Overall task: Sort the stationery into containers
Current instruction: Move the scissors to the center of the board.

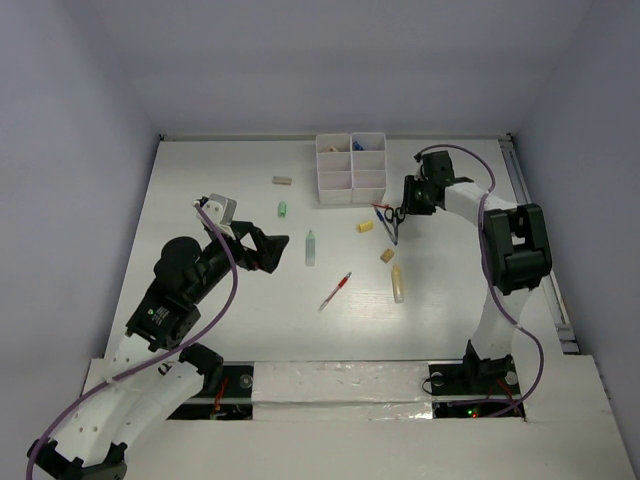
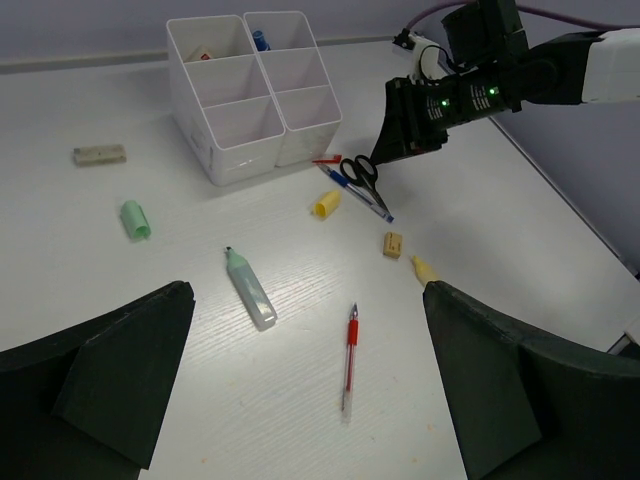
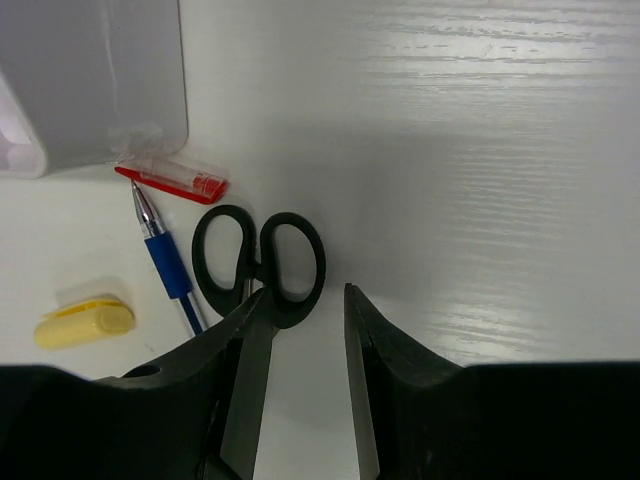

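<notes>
The white six-compartment tray (image 1: 350,168) stands at the table's far middle; it also shows in the left wrist view (image 2: 255,95) and the right wrist view (image 3: 90,90). Small black scissors (image 3: 260,262) lie beside a blue pen (image 3: 165,265) and a red cap (image 3: 172,180). My right gripper (image 3: 305,295) is open just over the scissors' handles, its left finger above one loop. My left gripper (image 2: 305,300) is open and empty above the table. A red pen (image 2: 350,355) and a pale-green marker (image 2: 250,288) lie on the table beyond its fingers.
A yellow cap (image 2: 326,205), a small beige eraser (image 2: 393,244) and a cream marker (image 2: 422,268) lie near the scissors (image 2: 358,172). A green cap (image 2: 135,219) and a beige eraser (image 2: 99,154) lie left. Two far tray compartments hold small items.
</notes>
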